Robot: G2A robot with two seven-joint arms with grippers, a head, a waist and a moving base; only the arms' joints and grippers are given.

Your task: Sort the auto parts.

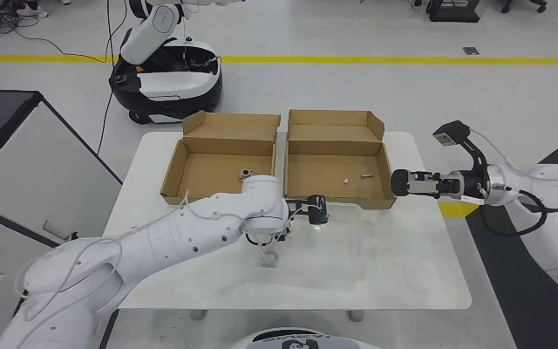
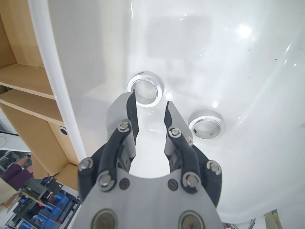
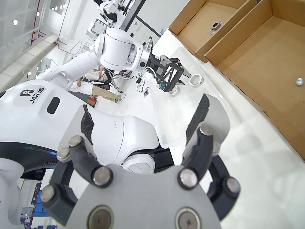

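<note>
Two silver metal rings lie in a clear tray on the white table: one ring (image 2: pixel 152 77) right at my left gripper's tips, the other ring (image 2: pixel 206 124) beside it. My left gripper (image 2: pixel 150 100) is open, pointing down, with one fingertip (image 2: pixel 131 103) over the near ring's rim. In the top view it hangs over a ring (image 1: pixel 268 258) at the table's front middle. My right gripper (image 3: pixel 145 106) is open and holds nothing. It hovers at the table's right edge (image 1: pixel 397 182), beside the right box. In the right wrist view the left gripper (image 3: pixel 184 79) stands over both rings.
Two open cardboard boxes stand at the back. The left box (image 1: pixel 173 170) holds a flanged metal part (image 1: pixel 247 174); the right box (image 1: pixel 336 138) holds two small bolts (image 1: pixel 346 181). Another robot (image 1: pixel 166 78) stands behind the table (image 1: pixel 392 262).
</note>
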